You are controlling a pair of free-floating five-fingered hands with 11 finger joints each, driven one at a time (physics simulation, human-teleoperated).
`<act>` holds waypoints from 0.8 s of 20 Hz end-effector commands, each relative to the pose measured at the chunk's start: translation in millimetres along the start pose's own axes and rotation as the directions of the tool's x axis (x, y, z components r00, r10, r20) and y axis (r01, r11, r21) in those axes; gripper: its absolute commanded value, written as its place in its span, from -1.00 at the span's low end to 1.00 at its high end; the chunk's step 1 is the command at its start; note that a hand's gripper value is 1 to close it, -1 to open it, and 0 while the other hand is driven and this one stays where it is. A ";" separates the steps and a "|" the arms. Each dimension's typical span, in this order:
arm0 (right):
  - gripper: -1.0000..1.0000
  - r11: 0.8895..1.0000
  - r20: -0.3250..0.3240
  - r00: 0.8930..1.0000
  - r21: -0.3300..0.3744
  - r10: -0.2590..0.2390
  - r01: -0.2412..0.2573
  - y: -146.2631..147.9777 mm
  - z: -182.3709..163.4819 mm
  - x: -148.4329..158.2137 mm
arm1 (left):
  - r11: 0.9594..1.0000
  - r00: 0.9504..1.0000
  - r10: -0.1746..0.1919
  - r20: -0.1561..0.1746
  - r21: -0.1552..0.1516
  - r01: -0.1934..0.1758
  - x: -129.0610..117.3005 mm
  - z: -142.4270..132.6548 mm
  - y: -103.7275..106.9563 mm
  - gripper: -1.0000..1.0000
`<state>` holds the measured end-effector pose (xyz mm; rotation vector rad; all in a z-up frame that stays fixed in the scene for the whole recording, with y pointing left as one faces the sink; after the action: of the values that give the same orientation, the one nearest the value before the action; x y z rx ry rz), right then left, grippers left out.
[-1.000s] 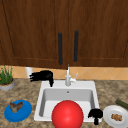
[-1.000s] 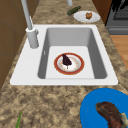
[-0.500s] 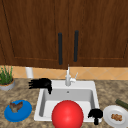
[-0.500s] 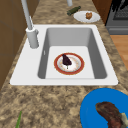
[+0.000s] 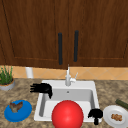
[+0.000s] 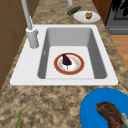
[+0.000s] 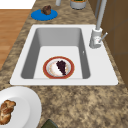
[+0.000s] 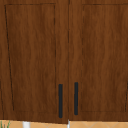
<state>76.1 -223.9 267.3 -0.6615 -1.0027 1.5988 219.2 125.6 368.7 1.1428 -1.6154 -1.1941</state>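
Observation:
My left hand (image 5: 41,88) hovers over the back left corner of the white sink (image 5: 90,86), fingers straight and pointing left, thumb hanging down; it is open and holds nothing. My right hand (image 5: 95,114) hangs at the sink's front right rim, relaxed and empty. A red ball shows in front of the basin between them. From the sides the basin shows a red-rimmed plate (image 6: 69,64) (image 7: 58,67) carrying a dark piece of food. The faucet (image 5: 68,78) (image 6: 31,35) (image 7: 96,37) stands at the back rim.
A blue plate (image 5: 23,112) (image 6: 91,110) (image 7: 37,15) with brown food lies on the left counter, near a potted plant (image 5: 6,80). On the right lie a white plate (image 5: 110,115) (image 6: 81,16) (image 7: 22,105) with a pastry and a green vegetable (image 5: 121,103). Two cabinet doors with dark handles (image 8: 60,100) hang above.
My left hand has sunk lower over the sink's back left corner. The right hand and the dishes have stayed put.

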 end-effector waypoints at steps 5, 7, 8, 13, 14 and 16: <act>0.00 1.000 0.000 1.000 0.000 0.000 0.000 0.0 0.0 0.0 | 1.000 0.988 0.029 0.150 -0.010 -0.028 -15.0 -0.4 -31.1 -1.00; 0.00 1.000 0.000 1.000 0.000 0.000 0.000 0.0 0.0 0.0 | 0.999 0.986 0.032 0.166 -0.009 -0.031 -20.8 0.4 -33.7 -1.00; 0.00 1.000 0.000 1.000 0.000 0.000 0.000 0.0 0.0 0.0 | 0.998 0.989 0.041 0.143 -0.048 -0.035 -28.1 0.8 -31.6 -1.00; 0.00 1.000 0.000 1.000 0.000 0.000 0.000 0.0 0.0 0.0 | 0.998 0.986 0.052 0.156 -0.053 -0.044 -43.4 -0.1 -31.2 -1.00; 0.00 1.000 0.000 1.000 0.000 0.000 0.000 0.0 0.0 0.0 | 0.998 0.986 0.053 0.157 -0.051 -0.045 -46.5 -0.1 -31.1 -1.00; 0.00 1.000 0.000 1.000 0.000 0.000 0.000 0.0 0.0 0.0 | 0.998 0.986 0.055 0.161 -0.050 -0.047 -52.1 0.0 -30.5 -1.00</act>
<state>76.1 -223.9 267.3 -0.6615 -1.0027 1.5988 236.6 163.3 334.5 1.0917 -1.6847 -1.2394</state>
